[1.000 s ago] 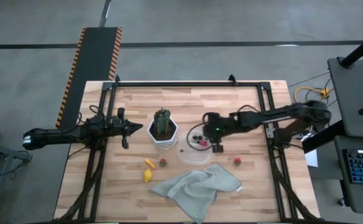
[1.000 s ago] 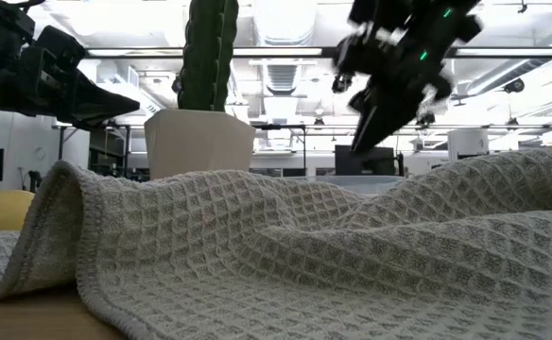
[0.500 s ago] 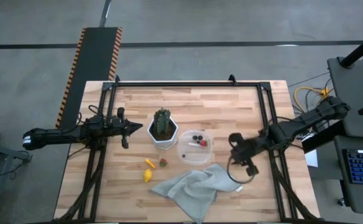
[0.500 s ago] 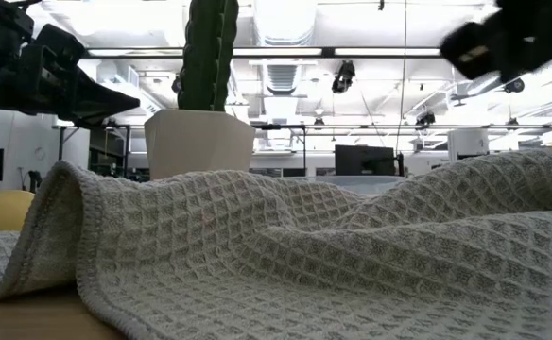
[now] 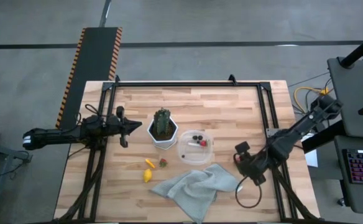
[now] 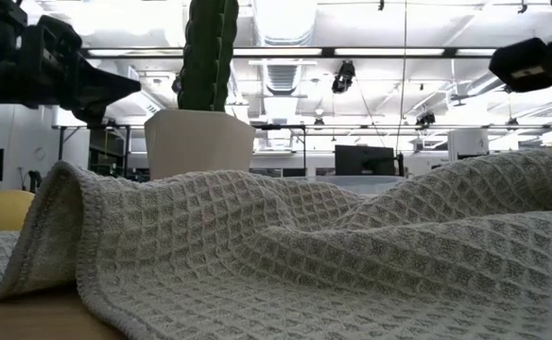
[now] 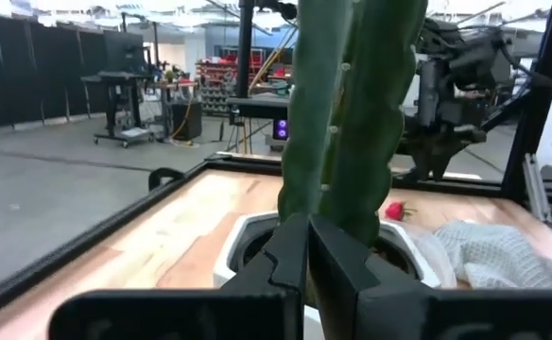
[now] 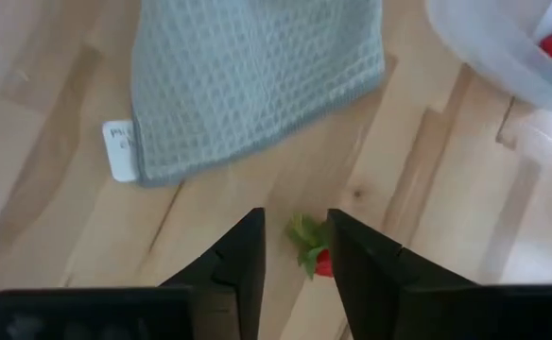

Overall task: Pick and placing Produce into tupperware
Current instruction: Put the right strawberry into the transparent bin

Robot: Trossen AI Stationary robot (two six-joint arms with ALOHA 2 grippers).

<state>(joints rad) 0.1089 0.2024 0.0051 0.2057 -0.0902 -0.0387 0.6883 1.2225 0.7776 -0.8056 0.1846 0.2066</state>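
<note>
The clear tupperware [image 5: 196, 147] stands mid-table and holds dark berries and a red strawberry [image 5: 202, 142]. One strawberry [image 8: 319, 257] lies on the wood past the cloth's right corner. My right gripper [image 8: 295, 247] hovers above it, pointing steeply down, open, its fingers to either side of it in the right wrist view. In the high view this gripper [image 5: 240, 155] partly hides that berry. Another strawberry [image 5: 163, 163] and two yellow pieces [image 5: 148, 170] lie left of the tub. My left gripper [image 5: 127, 127] waits shut and level, left of the cactus.
A green cactus in a white pot [image 5: 163, 129] stands beside the tub's left side. A grey waffle cloth [image 5: 197, 185] lies crumpled at the near middle, its white label [image 8: 120, 151] close to the loose strawberry. A black frame rail [image 5: 275, 155] runs along the table's right side.
My right gripper has swung from above the tupperware toward the table's right and near edges, ending over the strawberry beside the cloth. In the low view my left gripper's tip has tipped slightly upward.
</note>
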